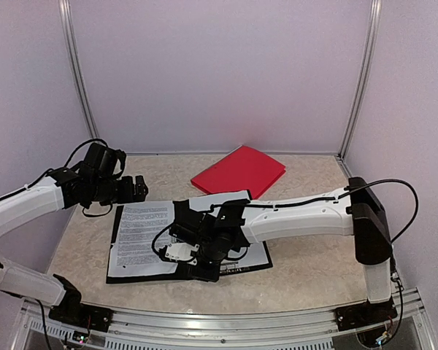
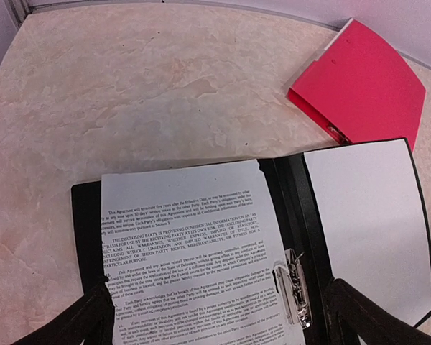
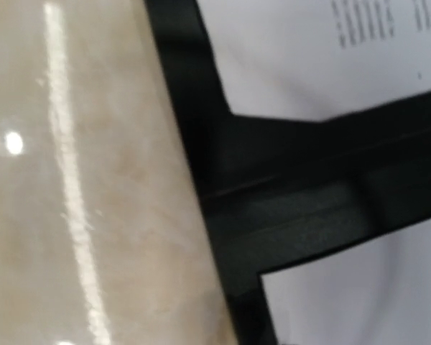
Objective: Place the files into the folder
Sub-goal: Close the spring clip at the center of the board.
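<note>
A black folder [image 1: 117, 219] lies open on the table. A file printed with dense text [image 1: 142, 237] rests on its left half [image 2: 86, 208], next to a metal clip [image 2: 294, 287] at the spine. A nearly blank white sheet [image 2: 366, 215] covers the right half. My left gripper [image 1: 135, 188] hovers above the folder's far left corner, its fingers [image 2: 93, 316] spread wide and empty. My right gripper [image 1: 197, 255] is down low over the spine near the folder's front edge. Its wrist view is blurred, showing only the black spine [image 3: 287, 187], white paper [image 3: 309, 50] and beige tabletop, no fingers.
A red folder [image 1: 239, 172] lies shut at the back of the table, just beyond the black one [image 2: 366, 79]. Beige marble tabletop [image 3: 79, 180] runs along the folder's edge. White walls and metal posts enclose the table.
</note>
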Motion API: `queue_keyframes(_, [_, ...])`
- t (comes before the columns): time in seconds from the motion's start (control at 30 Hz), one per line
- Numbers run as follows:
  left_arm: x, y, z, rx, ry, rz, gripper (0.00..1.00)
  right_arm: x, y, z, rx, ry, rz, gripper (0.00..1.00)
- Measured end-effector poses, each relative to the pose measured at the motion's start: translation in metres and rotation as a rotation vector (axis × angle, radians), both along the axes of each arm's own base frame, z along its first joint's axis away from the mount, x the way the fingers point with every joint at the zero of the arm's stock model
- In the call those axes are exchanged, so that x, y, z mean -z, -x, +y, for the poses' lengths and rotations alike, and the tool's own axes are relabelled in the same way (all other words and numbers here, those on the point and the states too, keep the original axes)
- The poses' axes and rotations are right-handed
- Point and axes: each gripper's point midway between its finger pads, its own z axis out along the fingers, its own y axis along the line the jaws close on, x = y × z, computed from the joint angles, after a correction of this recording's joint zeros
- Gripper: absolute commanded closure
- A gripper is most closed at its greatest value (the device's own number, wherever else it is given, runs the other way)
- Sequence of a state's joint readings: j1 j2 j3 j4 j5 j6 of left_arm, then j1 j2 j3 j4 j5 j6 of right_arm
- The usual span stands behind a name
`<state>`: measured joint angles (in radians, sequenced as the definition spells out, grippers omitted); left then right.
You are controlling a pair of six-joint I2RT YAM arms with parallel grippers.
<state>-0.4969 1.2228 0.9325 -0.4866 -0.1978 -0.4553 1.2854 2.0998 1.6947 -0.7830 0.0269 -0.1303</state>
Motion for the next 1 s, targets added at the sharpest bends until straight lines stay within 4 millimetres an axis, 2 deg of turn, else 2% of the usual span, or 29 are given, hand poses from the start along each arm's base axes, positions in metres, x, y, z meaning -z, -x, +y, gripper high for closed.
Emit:
queue_keyframes(0.37, [0.003,0.001,-0.004,0.019,-0.013,0.006,0.01,0.006,-0.019,-0.009,0.000,0.005,0.049,0.69])
queue_keyframes(0.73, [0.006,0.002,-0.007,0.029,-0.022,0.013,0.01,0.025,-0.014,-0.013,-0.036,0.042,0.094,0.71])
queue_keyframes(1.0, [0.006,0.002,-0.007,0.029,-0.036,0.007,0.01,0.026,-0.016,-0.015,-0.042,0.046,0.104,0.73])
